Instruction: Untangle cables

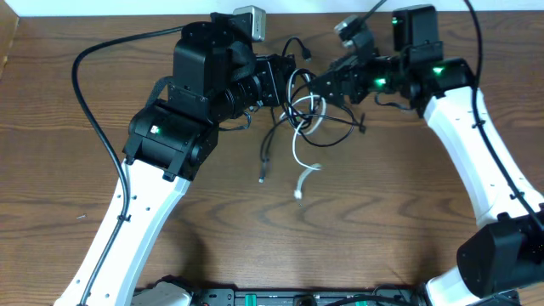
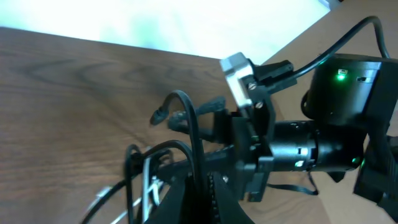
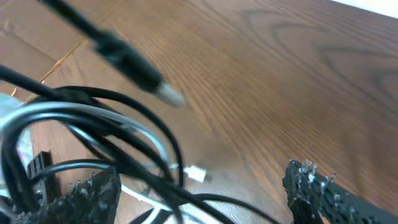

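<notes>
The knotted black cable (image 1: 268, 153) and white cable (image 1: 295, 151) hang at twelve o'clock over the tabletop (image 1: 382, 221). Left jaws pinch black and right jaws stand spread around loops, so grip white alone, then draw slowly toward three o'clock.

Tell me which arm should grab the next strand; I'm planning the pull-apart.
Right, probably. The right end effector is open with loops of the black cable and white cable between its jaws; the left end effector is shut, apparently anchoring the black cable.
</notes>
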Controlling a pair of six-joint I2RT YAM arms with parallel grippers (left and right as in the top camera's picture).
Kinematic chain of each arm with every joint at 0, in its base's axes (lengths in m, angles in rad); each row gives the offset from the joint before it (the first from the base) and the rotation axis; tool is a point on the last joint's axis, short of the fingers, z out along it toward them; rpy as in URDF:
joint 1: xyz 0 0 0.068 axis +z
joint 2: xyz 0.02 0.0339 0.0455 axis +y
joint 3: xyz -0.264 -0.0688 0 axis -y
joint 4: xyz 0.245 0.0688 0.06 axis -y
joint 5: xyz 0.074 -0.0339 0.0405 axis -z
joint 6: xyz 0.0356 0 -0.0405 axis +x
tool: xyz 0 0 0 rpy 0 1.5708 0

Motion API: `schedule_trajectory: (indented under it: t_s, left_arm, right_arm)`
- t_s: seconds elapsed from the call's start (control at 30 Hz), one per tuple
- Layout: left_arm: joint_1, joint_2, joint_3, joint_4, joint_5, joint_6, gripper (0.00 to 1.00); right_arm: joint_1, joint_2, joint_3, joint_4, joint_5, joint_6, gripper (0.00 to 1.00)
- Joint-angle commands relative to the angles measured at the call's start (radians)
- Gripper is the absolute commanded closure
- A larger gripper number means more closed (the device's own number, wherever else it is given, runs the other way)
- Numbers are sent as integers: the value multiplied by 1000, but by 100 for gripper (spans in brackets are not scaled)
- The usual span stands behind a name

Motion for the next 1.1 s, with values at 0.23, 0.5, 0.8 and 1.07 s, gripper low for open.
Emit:
schedule_trajectory:
  t_s: [0.23, 0.5, 0.8, 1.07]
  left_arm:
    - [6, -8, 2, 18, 100, -46, 93]
    - [26, -23, 3, 18, 114, -45, 93]
    - [226, -42, 3, -22, 29, -45, 93]
    - [307, -9, 3, -229, -222, 0, 93]
  right_arm:
    - [68, 108, 16, 172, 63, 245, 53]
    - [49, 170, 16, 159, 336, 453, 99]
    - [-18, 171, 16, -83, 509, 457, 99]
    - [-85, 171, 16, -288, 590, 383, 99]
